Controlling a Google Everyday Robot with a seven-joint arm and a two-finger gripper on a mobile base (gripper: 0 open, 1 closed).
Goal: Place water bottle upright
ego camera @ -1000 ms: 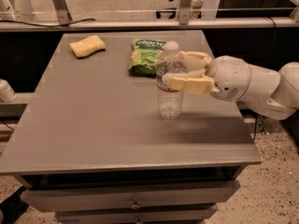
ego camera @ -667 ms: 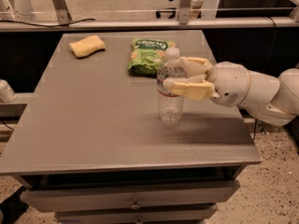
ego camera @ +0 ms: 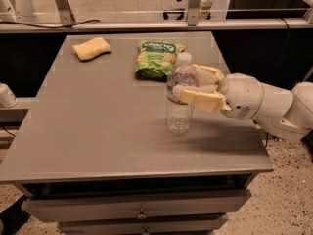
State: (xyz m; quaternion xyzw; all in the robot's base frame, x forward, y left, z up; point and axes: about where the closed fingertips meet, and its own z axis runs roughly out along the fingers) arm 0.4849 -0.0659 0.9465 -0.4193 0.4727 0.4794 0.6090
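The water bottle (ego camera: 179,112) is clear ribbed plastic with a white cap and a narrow label band. It stands upright on the grey table (ego camera: 98,126), right of centre, with its base on the surface. My gripper (ego camera: 184,83) reaches in from the right. Its cream fingers (ego camera: 200,100) are opening around the bottle's upper body, one in front and one behind. The white arm extends off to the right edge.
A green snack bag (ego camera: 155,58) lies just behind the bottle. A yellow sponge (ego camera: 91,48) lies at the table's back left. A metal rail (ego camera: 146,26) runs behind the table. Drawers (ego camera: 142,207) sit under the front edge.
The gripper has lowered the bottle slightly and brought it a little toward the front; the bottle's base now rests on the table.
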